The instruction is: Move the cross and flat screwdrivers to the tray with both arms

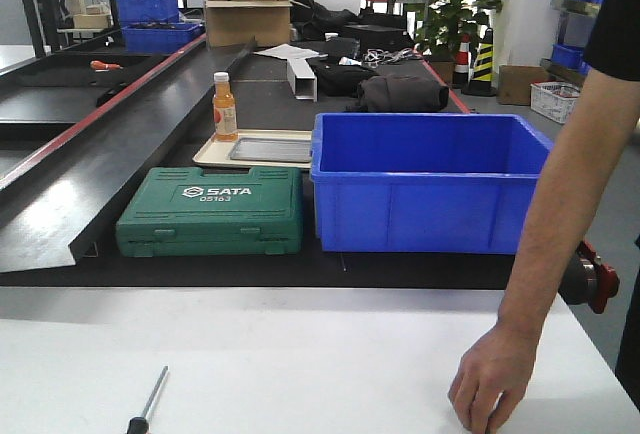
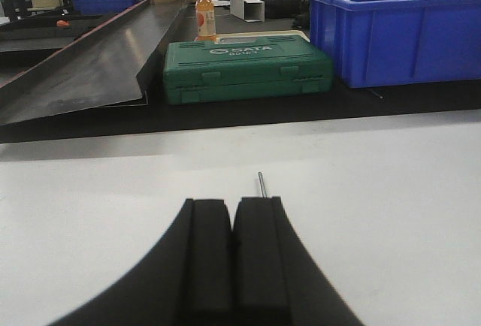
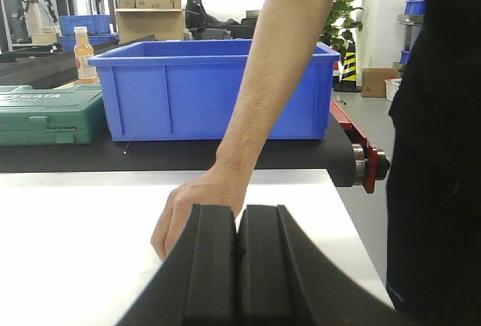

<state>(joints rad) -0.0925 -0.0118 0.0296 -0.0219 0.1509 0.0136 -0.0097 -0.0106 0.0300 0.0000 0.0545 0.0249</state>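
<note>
One screwdriver (image 1: 150, 399) lies on the white table at the bottom left of the front view, thin steel shaft pointing away, black handle cut off by the frame edge. Its shaft tip (image 2: 261, 184) shows just beyond my left gripper (image 2: 231, 207), which is shut and empty low over the table. My right gripper (image 3: 239, 215) is shut and empty, with a person's hand (image 3: 197, 209) on the table just behind it. The second screwdriver is not in view. The grey metal tray (image 1: 270, 149) lies far back on a beige tray (image 1: 212, 155). Neither gripper shows in the front view.
A bare human arm (image 1: 560, 214) reaches down at the right, hand (image 1: 492, 386) on the white table. A blue bin (image 1: 425, 184) and a green SATA case (image 1: 212, 212) stand on the black bench behind. An orange bottle (image 1: 224, 107) stands on the beige tray.
</note>
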